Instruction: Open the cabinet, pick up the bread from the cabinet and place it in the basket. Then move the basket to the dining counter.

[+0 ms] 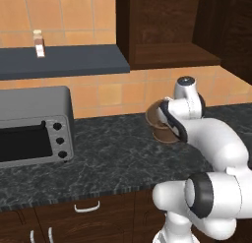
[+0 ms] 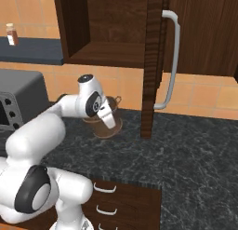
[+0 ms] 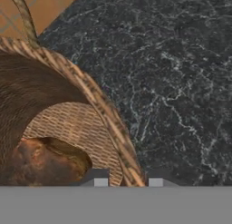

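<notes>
Gripper point(image 3: 127, 182) straddling the basket point(image 3: 68, 114) rim, one fingertip inside and one outside, jaws parted and not yet visibly clamping. Behind the basket, the cabinet point(image 2: 111, 29) is standing open with its shelf bare. The basket is sitting on the black counter point(image 1: 113, 153), just left of the cabinet door. The bread point(image 3: 45, 162) is lying in the basket bottom. Bread apparently delivered, the basket carry is beginning; next comes closing on the rim and lifting level.

black speckled counter point(image 1: 113, 153) | on it: basket point(image 2: 100, 124), toaster oven point(image 1: 34, 124)
</notes>
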Robot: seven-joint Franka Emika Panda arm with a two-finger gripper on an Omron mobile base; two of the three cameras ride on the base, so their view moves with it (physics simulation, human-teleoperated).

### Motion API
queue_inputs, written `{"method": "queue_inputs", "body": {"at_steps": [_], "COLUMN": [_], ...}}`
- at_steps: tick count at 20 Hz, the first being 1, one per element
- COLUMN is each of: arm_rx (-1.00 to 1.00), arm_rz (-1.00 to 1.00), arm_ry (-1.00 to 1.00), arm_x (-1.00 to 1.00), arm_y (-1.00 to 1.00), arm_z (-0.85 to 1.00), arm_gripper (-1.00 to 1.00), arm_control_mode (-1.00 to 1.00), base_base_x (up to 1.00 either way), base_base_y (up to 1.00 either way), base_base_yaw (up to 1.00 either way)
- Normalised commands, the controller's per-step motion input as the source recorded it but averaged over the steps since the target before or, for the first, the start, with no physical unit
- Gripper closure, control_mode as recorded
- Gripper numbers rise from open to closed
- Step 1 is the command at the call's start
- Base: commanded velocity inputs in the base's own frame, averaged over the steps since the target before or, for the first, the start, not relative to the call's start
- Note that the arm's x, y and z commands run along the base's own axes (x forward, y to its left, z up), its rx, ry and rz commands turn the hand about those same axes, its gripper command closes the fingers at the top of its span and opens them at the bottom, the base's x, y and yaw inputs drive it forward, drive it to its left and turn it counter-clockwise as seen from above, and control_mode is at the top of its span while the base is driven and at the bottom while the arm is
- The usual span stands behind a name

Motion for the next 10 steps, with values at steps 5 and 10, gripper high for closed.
{"method": "queue_inputs", "body": {"at_steps": [5, 10], "arm_rx": [-0.08, 0.09], "arm_rz": [-0.08, -0.03], "arm_ry": [0.00, -0.01], "arm_x": [-0.62, -0.44], "arm_y": [0.12, 0.10], "arm_z": [0.93, 0.75], "arm_gripper": [1.00, 1.00], "arm_control_mode": [-1.00, -1.00], "base_base_x": [0.00, 0.00], "base_base_y": [0.00, 0.00], "base_base_yaw": [0.00, 0.00]}}
